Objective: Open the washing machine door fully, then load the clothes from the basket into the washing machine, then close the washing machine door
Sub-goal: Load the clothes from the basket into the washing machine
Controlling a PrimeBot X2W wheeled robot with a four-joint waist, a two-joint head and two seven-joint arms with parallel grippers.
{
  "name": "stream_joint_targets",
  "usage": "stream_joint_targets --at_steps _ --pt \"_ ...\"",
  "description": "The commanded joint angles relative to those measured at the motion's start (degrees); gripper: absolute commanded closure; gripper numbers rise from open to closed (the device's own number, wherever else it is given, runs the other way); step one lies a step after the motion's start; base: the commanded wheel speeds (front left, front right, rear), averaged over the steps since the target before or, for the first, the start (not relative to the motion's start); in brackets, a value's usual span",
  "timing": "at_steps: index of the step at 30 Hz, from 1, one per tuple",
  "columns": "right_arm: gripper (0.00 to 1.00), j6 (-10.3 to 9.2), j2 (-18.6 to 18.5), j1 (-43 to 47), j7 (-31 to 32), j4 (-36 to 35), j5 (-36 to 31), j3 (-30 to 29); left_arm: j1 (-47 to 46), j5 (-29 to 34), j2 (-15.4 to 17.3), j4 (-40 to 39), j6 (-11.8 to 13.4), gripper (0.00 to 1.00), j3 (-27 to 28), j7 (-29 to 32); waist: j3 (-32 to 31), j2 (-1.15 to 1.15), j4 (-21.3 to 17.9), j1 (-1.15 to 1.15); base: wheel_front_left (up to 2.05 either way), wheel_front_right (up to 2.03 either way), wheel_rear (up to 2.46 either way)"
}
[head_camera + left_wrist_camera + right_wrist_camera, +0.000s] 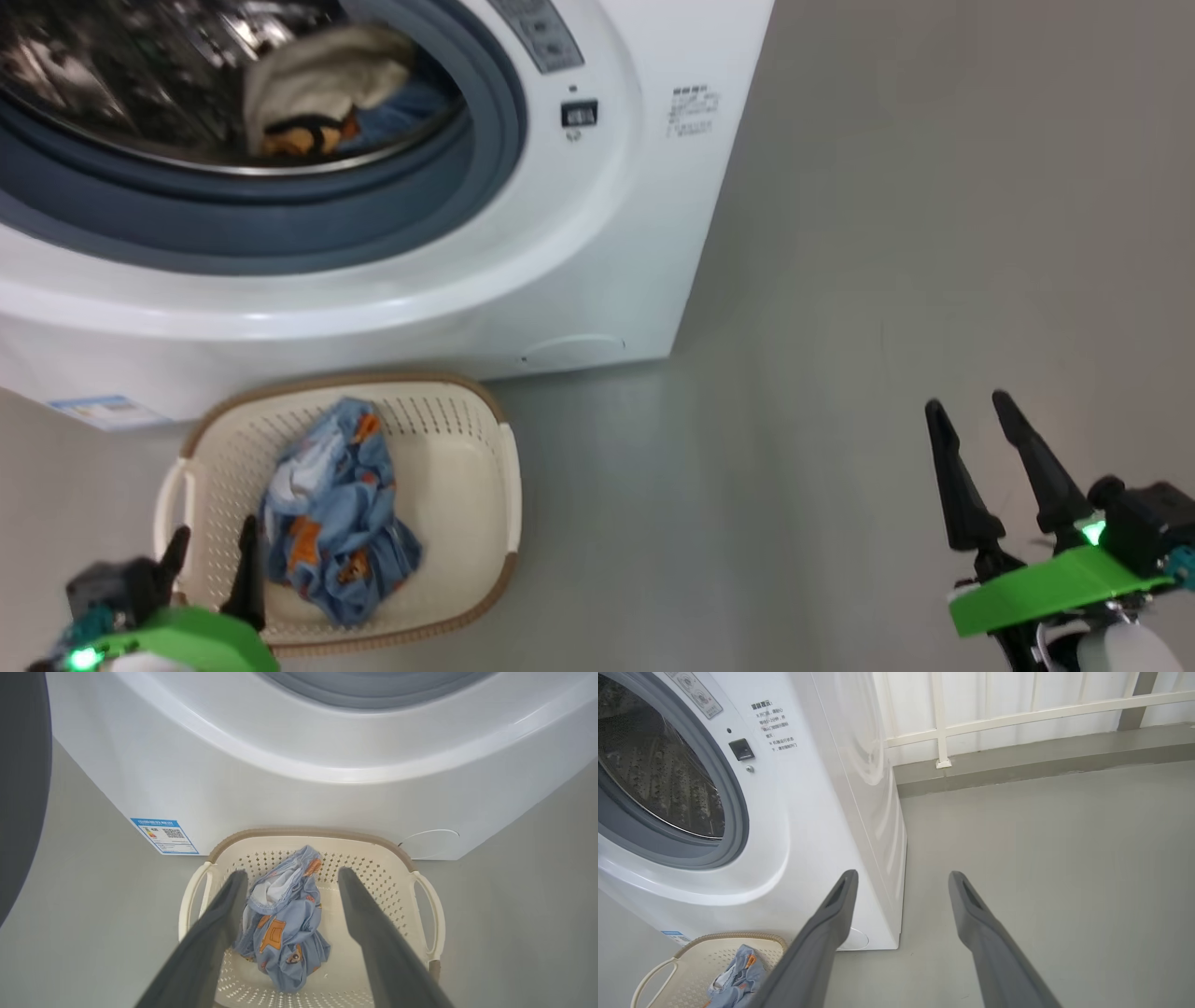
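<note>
The head view looks steeply down from above onto the front of the washing machine point(597, 261), the basket point(448, 439) at its foot and the grey floor point(887, 280). The left wrist view hangs close over the basket, facing the machine's lower front panel. The right wrist view stands off to the machine's right, angled more level, looking past its corner toward a white railing point(940, 718). All three views share the basket and the machine's front.

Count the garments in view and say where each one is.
2. A cream garment lies in the washing machine drum; a light blue garment lies in the basket. Others may be hidden deeper in the drum.
</note>
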Motion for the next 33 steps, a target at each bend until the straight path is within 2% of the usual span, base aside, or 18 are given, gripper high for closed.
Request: stream_joint_targets --at_steps 1,7,19,24,33 --pt "0.0 0.09 -0.3 -1.3 -0.3 -1.5 -0.7 1.4 -2.1 -0.8 2.0 0.2 -0.1 0.0 1.5 -0.4 4.4 0.0 -1.4 0.0 0.0 0.0 0.0" --pt "0.0 0.09 1.0 -5.9 -0.3 -2.5 -1.5 2.7 -13.1 -2.1 4.8 13.3 -0.1 0.0 -3.0 -0.4 12.4 0.0 -3.0 0.0 0.0 0.0 0.0" --pt "0.0 0.09 2.1 -11.9 -0.3 -3.8 -2.7 4.4 -27.0 -6.2 9.0 28.5 -0.1 0.0 -13.1 -0.3 22.3 0.0 -5.6 0.0 0.0 0.0 0.0" --pt "0.0 0.09 2.4 -13.3 -0.3 -4.3 -2.9 4.9 -30.8 -9.4 11.2 32.5 -0.1 0.0 -16.8 2.4 25.2 0.0 -6.8 0.0 0.0 0.0 0.0" --pt "0.0 0.09 3.0 -15.4 -0.3 -5.3 -3.3 5.7 -35.2 -14.6 14.7 34.3 -0.1 0.0 -21.9 6.7 30.1 0.0 -8.7 0.0 0.0 0.0 0.0"
